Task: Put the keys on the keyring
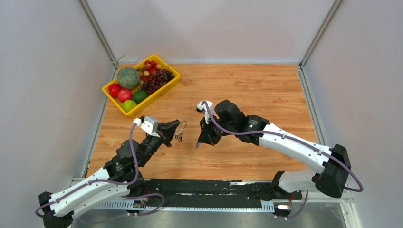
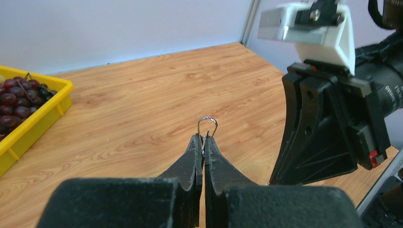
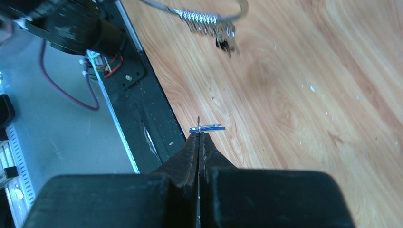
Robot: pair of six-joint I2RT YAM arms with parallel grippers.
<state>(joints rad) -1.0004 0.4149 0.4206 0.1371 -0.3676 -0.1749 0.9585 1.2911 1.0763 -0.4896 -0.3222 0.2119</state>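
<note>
Left arm (image 1: 119,164) reaches inward, pinching keyring (image 2: 207,124).

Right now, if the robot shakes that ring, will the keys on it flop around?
Probably. The keys dangle loosely below the keyring, so they'd likely swing. The keyring looks like stiff thin wire: it holds its curve while pinched.

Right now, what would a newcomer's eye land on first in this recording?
At the centre, the left gripper pinches the keyring, a few keys dangling from it, while the right gripper grips a blue-headed key close by. At the far left corner, a yellow tray of bright fruit stands out against the wooden table.
</note>
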